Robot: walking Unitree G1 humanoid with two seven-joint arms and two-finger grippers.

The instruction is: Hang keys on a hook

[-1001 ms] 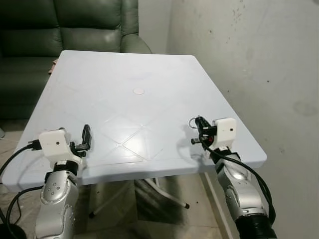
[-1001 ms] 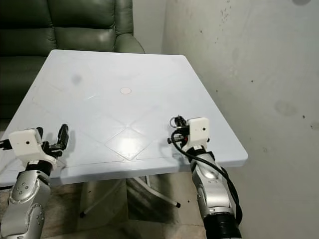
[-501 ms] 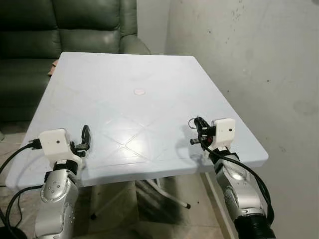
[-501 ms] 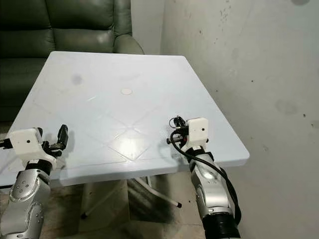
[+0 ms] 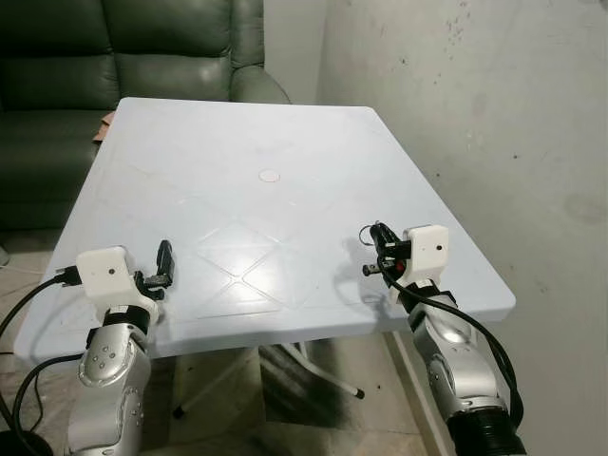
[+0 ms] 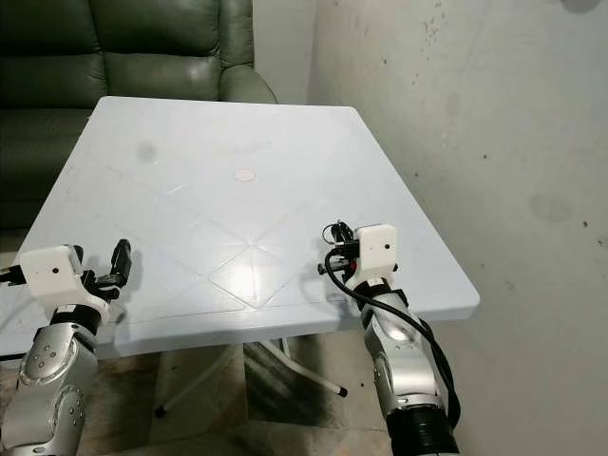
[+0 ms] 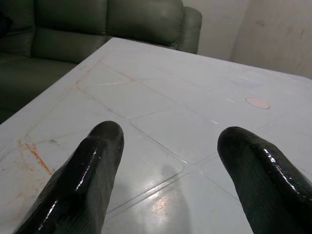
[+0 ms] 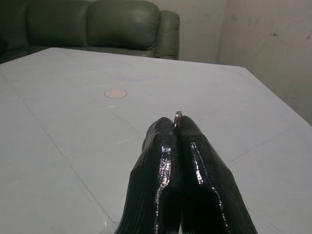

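My right gripper [image 5: 370, 234] is shut over the near right part of the white table [image 5: 237, 123]. A small metal key ring [image 8: 177, 118] pokes out between its pressed black fingertips [image 8: 165, 134]; the keys themselves are hidden. A little red shows under the wrist camera. My left gripper [image 5: 165, 256] hovers above the table's near left edge, open, with nothing between its two fingers [image 7: 100, 146].
A dark green sofa [image 5: 114, 47] stands behind the table. A stained pale wall [image 5: 494, 114] runs along the right side, close to the table's right edge. A small round pinkish cap [image 5: 271, 175] marks the table's centre. The table's metal legs [image 5: 323, 375] show underneath.
The whole picture has shifted slightly, so the camera moved. Both grippers keep the same pose, the right still shut on the ring.
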